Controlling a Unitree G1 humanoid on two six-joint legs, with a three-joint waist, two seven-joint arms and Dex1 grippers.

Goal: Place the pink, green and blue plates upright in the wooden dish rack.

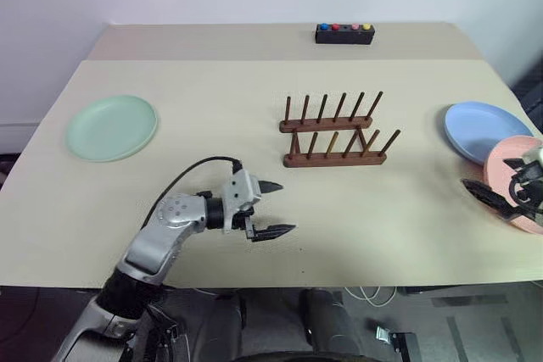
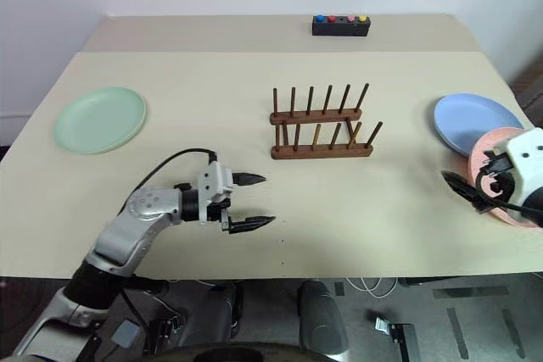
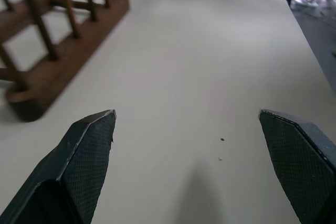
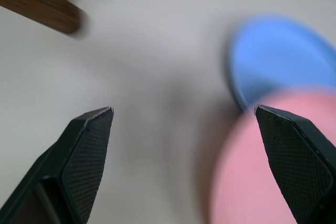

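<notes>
left gripper [image 1: 277, 208]: fingers spread wide, nothing in them, hovering over bare table [image 1: 212, 82]
right gripper [image 4: 184, 166]: also wide open, empty, above the pink plate [image 1: 512, 177]
rack [image 1: 333, 135]: mid-table, at 1 o'clock from the left gripper, no plates in it
blue plate [image 1: 479, 127]: flat at rack's 3 o'clock, pink plate overlapping its edge
green plate [image 1: 112, 127]: flat, way out at rack's 9 o'clock
button box [image 1: 344, 33]: 12 o'clock, far edge

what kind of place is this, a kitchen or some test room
Probably a test room rather than a kitchen: a plain beige table against a bare wall, a black button box at its far edge, and cables on the floor underneath.
</notes>
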